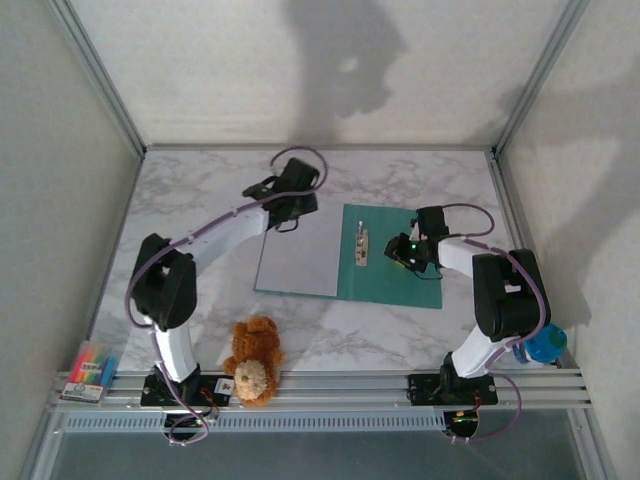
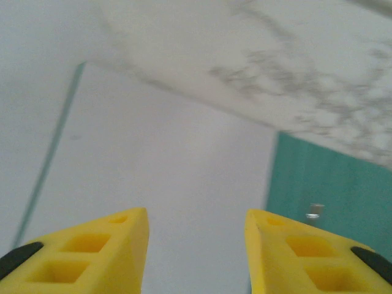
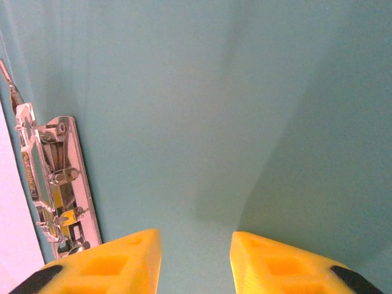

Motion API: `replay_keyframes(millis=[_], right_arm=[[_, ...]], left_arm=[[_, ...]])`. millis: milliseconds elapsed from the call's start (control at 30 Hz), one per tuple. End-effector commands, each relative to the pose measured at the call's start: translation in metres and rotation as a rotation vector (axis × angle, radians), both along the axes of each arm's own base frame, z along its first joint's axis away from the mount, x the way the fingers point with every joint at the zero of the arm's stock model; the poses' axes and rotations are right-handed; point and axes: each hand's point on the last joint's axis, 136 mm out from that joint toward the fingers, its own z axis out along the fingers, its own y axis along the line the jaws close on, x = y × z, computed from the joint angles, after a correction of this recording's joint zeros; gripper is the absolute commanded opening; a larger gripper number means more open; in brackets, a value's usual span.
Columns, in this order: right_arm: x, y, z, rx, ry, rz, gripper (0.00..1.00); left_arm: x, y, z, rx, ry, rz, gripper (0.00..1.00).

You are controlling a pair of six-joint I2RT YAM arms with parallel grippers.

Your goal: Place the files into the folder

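Marble-patterned surface [image 1: 200,190], enclosed by pale walls on three sides.

Left hand [image 2: 196,245]: the yellow fingers [image 2: 110,245] are seen apart, with nothing between them. It is held above a pale sheet. From overhead it is placed at the far edge of that sheet, toward the back of the surface.

Right hand [image 3: 195,257]: it is likewise spread, with nothing gripped. A bare teal face lies directly beneath it; contact cannot be judged. A metal clip [image 3: 55,184] is noted just to the left of the fingers, running lengthwise.

The folder [image 1: 400,275] is recorded lying open and flat near the middle of the surface, with the right half teal. The clip is fixed on that half, close to the centre fold.

The files [image 1: 300,250] are read as the white-grey rectangle covering the left half of the folder. A thin teal edge shows along its outer side and near side. The number of sheets cannot be told.

Outward: a brown teddy bear [image 1: 253,362] is noted at the near edge between the two arm bases, well apart from the folder. A pack of highlighters [image 1: 90,370] is seen at the near left corner. A blue object [image 1: 542,345] is seen beside the right arm's base; its kind is not discernible.
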Motion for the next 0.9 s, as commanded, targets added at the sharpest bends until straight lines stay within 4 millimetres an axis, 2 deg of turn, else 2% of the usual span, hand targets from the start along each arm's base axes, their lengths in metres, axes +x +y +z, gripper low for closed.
replay_keyframes(millis=[0, 100, 167, 400, 700, 867], right_arm=[[-0.006, -0.015, -0.012, -0.083, 0.056, -0.019, 0.36], [-0.004, -0.015, -0.012, -0.077, 0.053, -0.024, 0.36], [-0.002, -0.015, -0.01, -0.077, 0.051, -0.026, 0.37], [0.009, -0.014, 0.003, -0.074, 0.031, -0.032, 0.37], [0.009, -0.014, 0.004, -0.073, 0.034, -0.035, 0.37], [0.008, -0.015, 0.005, -0.073, 0.029, -0.04, 0.37]], left_arm=[[-0.012, 0.033, -0.033, -0.096, 0.079, 0.081, 0.47], [-0.027, 0.058, -0.056, -0.161, 0.117, 0.11, 0.47], [-0.036, 0.067, -0.067, -0.189, 0.136, 0.118, 0.47], [-0.056, 0.082, -0.093, -0.236, 0.183, 0.126, 0.45], [-0.074, 0.095, -0.12, -0.256, 0.238, 0.16, 0.45], [-0.086, 0.109, -0.137, -0.222, 0.277, 0.192, 0.46]])
